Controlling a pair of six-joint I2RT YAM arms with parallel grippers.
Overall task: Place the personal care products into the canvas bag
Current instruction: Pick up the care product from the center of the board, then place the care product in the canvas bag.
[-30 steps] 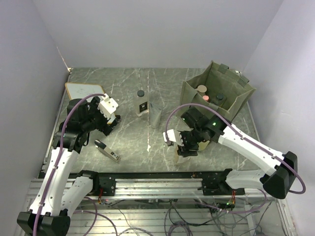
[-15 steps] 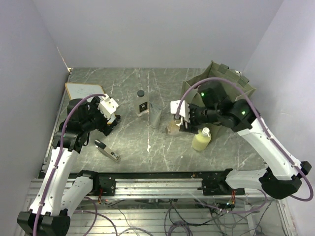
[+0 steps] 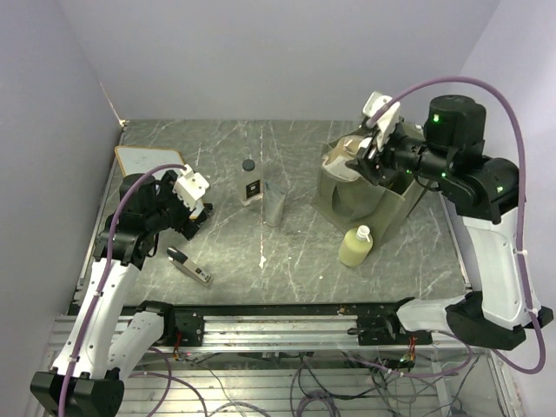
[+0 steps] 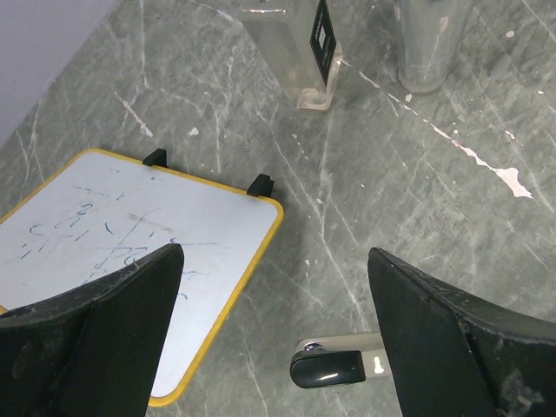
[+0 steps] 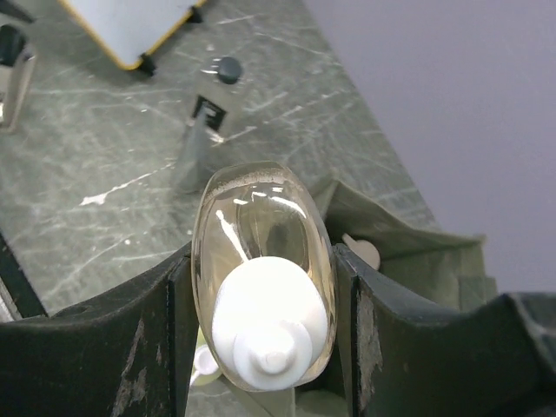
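Currently my right pincer [image 5: 265,323] pinches the clear white-capped bottle [image 5: 261,217] across its body, over the canvas bag [image 3: 391,213] rim. Probably light, rigid, slick plastic w/ curved walls; hold mid-body, moderate squeeze.

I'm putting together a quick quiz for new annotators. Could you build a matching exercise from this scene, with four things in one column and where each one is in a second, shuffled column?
Things
1. clear white-capped bottle
2. pale yellow bottle
3. yellow-edged white board
4. black-and-silver gadget

Places
A. lying flat at the far left corner of the table
B. clamped in the right gripper, up by the canvas bag
C. lying near the table's front edge, left side
D. standing on the table just in front of the canvas bag

Pairs: 1-B, 2-D, 3-A, 4-C
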